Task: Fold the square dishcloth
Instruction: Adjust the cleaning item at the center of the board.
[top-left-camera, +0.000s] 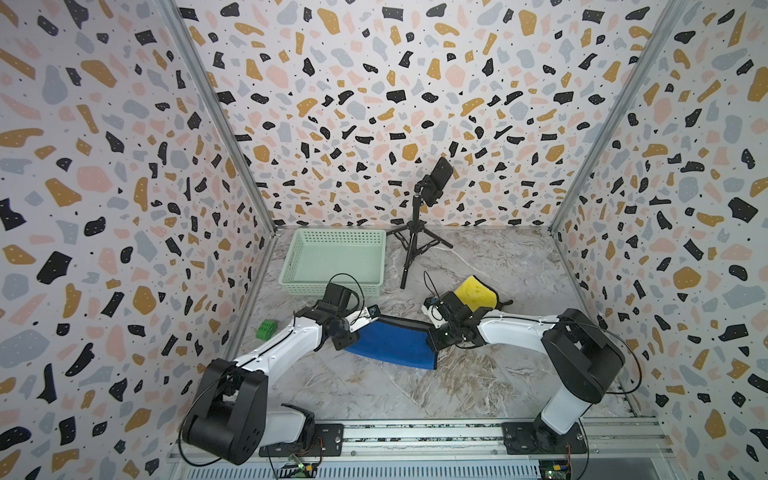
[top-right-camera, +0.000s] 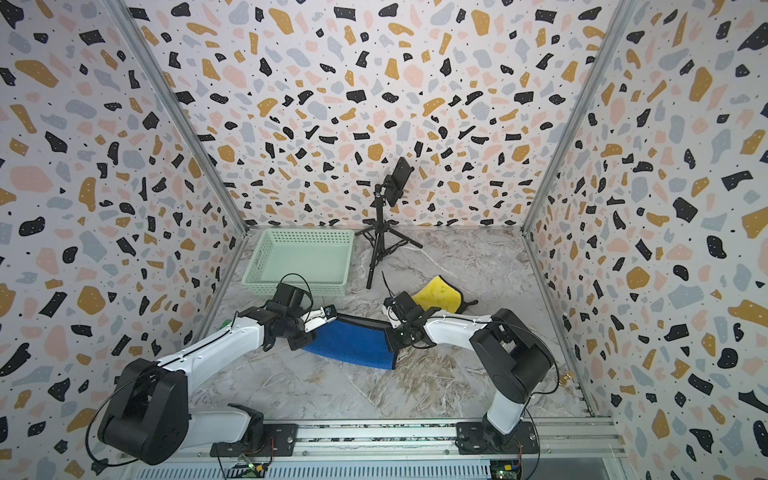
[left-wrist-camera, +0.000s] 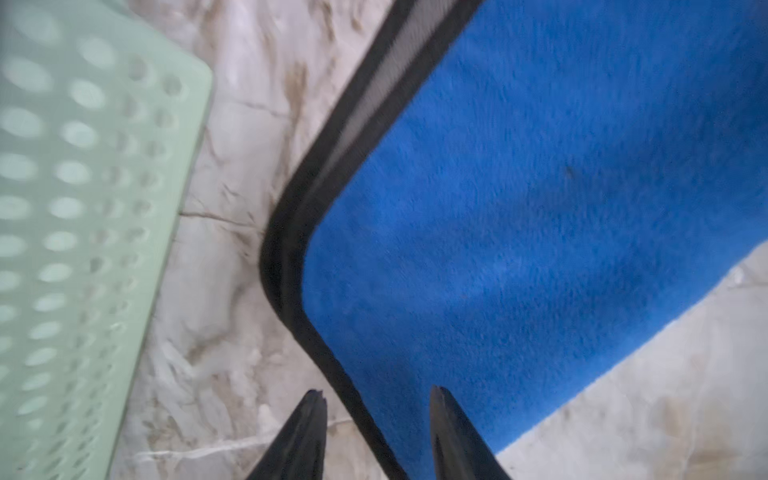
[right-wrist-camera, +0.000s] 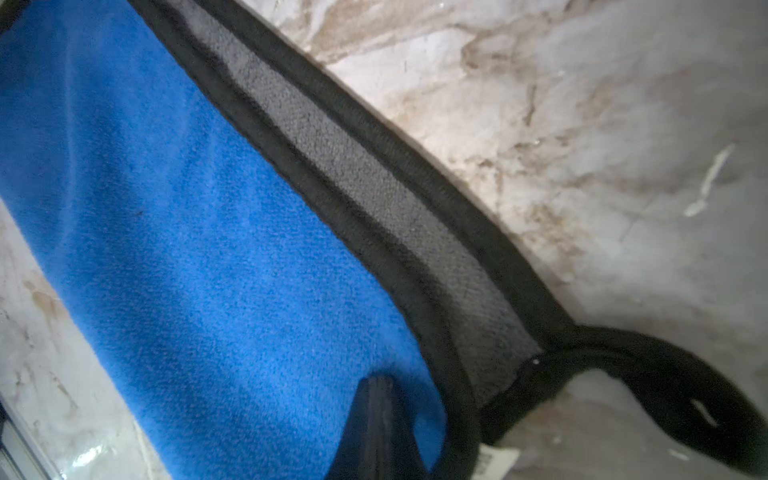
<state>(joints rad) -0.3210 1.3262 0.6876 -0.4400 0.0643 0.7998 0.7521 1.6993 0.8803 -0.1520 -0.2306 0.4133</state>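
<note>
Both ends of the one blue dishcloth (top-left-camera: 392, 343), lying folded mid-table, hide under my wrists in both top views. My left gripper (left-wrist-camera: 376, 390) stands part-open astride its black hem. My right gripper (right-wrist-camera: 376, 382) is closed; whether it pinches cloth, I cannot tell. One basket (top-left-camera: 332, 286) sits at 11 o'clock and one yellow cloth (top-left-camera: 476, 293) at 2.

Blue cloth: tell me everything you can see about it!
The blue dishcloth looks soft and fuzzy, with black trim. It lies folded in half on the marble table, fold toward the arm bases; a grey strip of the lower layer peeks out along the far edge. One corner has a black hanging loop and a white label. The left gripper has its fingers open across the trim at one end; the right gripper, fingers shut, sits over the other end.
</note>
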